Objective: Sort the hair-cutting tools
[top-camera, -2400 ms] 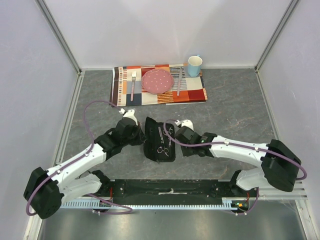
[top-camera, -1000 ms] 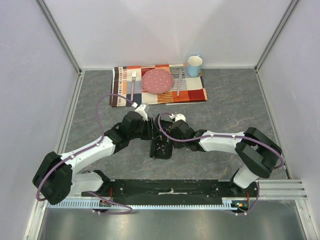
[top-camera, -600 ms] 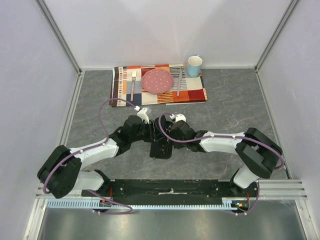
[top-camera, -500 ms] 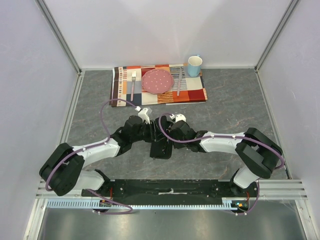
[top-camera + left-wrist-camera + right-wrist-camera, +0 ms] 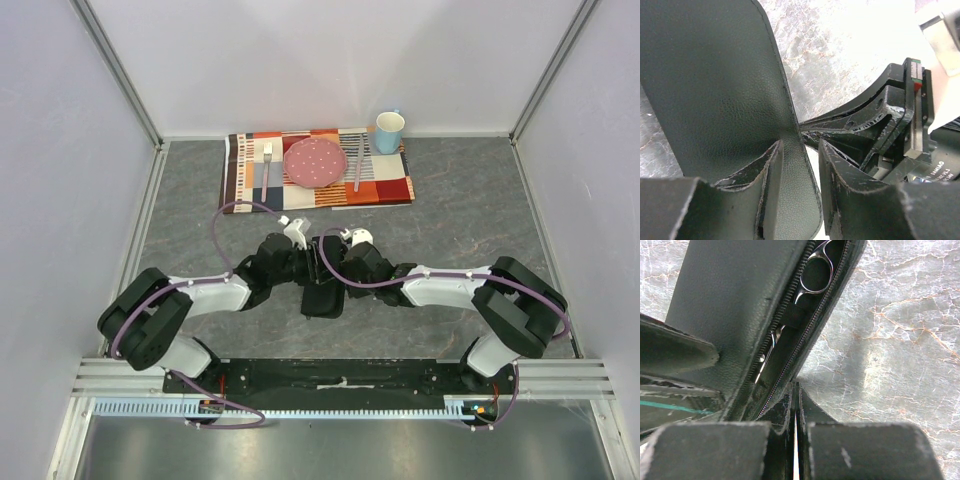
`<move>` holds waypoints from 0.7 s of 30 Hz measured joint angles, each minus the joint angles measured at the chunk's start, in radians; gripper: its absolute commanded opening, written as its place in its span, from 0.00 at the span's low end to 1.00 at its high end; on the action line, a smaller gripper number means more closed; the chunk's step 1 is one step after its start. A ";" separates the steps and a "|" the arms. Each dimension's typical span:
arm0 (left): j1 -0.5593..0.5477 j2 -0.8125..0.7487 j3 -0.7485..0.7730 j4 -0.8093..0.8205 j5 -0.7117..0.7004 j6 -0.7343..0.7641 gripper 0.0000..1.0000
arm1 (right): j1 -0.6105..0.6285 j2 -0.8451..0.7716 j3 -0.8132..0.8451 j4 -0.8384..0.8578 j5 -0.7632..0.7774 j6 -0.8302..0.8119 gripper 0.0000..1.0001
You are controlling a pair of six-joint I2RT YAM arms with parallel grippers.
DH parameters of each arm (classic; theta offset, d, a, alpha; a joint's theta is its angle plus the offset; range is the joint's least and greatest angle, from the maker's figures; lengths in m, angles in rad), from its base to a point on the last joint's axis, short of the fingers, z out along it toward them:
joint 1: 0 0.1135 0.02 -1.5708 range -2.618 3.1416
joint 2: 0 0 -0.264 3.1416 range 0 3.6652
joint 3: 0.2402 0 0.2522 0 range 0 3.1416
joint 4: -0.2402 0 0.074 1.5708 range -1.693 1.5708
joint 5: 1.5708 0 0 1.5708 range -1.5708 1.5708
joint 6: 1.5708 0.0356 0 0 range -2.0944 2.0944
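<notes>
The black zip case (image 5: pixel 322 298) lies mid-table, folded nearly shut. Silver scissors (image 5: pixel 815 270) with ring handles show inside its zip gap; clips and comb are hidden. My left gripper (image 5: pixel 306 262) is at the case's upper left. In the left wrist view its jaws (image 5: pixel 800 145) stand a little apart around the leather flap (image 5: pixel 715 90), which rests against one finger. My right gripper (image 5: pixel 332 262) meets it from the right; in the right wrist view (image 5: pixel 796 386) it is pinched shut on the case's zip edge (image 5: pixel 735 295).
A striped placemat (image 5: pixel 390 186) at the back carries a pink plate (image 5: pixel 315 161), a fork (image 5: pixel 266 165) and a knife (image 5: pixel 358 165); a blue cup (image 5: pixel 389 130) stands on its back right corner. Grey walls close in both sides.
Both grippers have moved inward onto the case. The case, lying open with tools showing before, is now folded nearly shut. The left arm has reached further right.
</notes>
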 measured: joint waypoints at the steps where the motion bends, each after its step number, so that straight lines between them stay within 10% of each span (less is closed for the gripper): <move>1: -0.002 0.010 0.000 0.006 0.000 -0.002 0.40 | 0.000 0.000 -0.002 0.002 0.000 0.000 0.00; 21: -0.031 0.136 0.000 0.134 -0.006 -0.029 0.35 | 0.001 -0.103 0.000 -0.177 0.047 -0.023 0.36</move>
